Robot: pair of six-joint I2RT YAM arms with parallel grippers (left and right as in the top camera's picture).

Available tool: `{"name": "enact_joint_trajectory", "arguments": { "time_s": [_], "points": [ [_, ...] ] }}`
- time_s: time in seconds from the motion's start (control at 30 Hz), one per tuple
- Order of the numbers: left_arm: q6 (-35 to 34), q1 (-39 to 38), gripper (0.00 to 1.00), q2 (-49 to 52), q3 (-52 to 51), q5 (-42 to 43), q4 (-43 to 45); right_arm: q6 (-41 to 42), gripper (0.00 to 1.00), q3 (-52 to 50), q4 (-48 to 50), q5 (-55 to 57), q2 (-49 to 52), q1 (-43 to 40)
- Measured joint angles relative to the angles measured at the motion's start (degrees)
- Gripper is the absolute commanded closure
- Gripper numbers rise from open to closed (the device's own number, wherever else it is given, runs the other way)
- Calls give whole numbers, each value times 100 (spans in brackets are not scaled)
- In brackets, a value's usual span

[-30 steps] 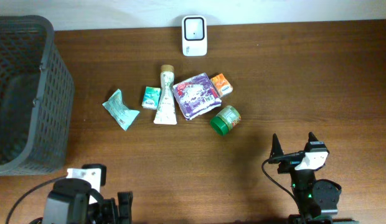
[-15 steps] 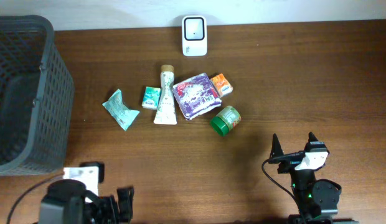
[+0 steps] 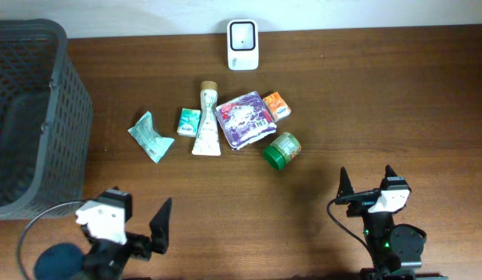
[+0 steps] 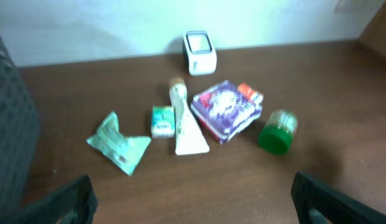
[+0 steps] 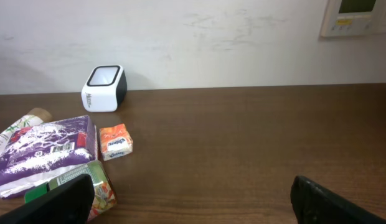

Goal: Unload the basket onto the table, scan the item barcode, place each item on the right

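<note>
Over the last second the left arm swung round at the near left corner, so the left tool [image 4: 192, 180] came to face the goods, while the right tool [image 3: 366, 173] kept its place at the near right. Both tools had their fingers spread wide apart and held nothing.

The bench [image 3: 396, 93] carried everything. The dark basket [image 3: 31, 117] stood at its left end, well apart from the goods. No single item had been picked out yet, so any of the cluster at the bench's middle could have been the one to scan. It lay ahead of both tools and between them.

In that cluster the purple packet [image 3: 245, 119] was the biggest piece. The tube [image 3: 206, 124] lay just left of it, with its long axis running near to far and its cap toward the far edge. The white scanner [image 3: 242, 44] stood at the far edge, beyond the cluster, window up. The crumpled teal wrapper [image 3: 150, 136] lay at the left fringe, nearest the left tool. The green jar [image 3: 281, 149] lay on its side at the near right fringe, closest to the right tool. A small green box [image 3: 187, 122] sat beside the tube and an orange box [image 3: 276, 105] by the packet's far right corner.

I judged the jar the easiest first reach for the right arm. A pick would then have to be carried away from the robot, over the cluster, to the scanner.
</note>
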Motion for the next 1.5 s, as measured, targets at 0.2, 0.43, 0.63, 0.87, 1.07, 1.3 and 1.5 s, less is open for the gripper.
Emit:
{"name": "enact_joint_trajectory", "arguments": {
  "time_s": [0.2,0.43,0.63,0.87,1.07,1.3,1.5],
  "points": [
    [149,122,1,-26,-896,234,415,4,1,0,0,2,0,0],
    [179,122,1,-269,-1307,118,1840,0,1,0,0,0,0,0],
    [98,122,1,-750,-2396,-37,3213,2,2,0,2,2,0,0],
    [-400,122,1,-1399,-3515,-315,4793,4,1,0,0,0,0,0],
    [-570,122,1,-1620,-3814,-730,4922,0,1,0,0,0,0,0],
    [-614,122,1,-1902,-4030,-1084,4990,0,1,0,0,0,0,0],
    [-614,122,1,-1921,-4172,-1163,5056,0,1,0,0,2,0,0]
  ]
}}
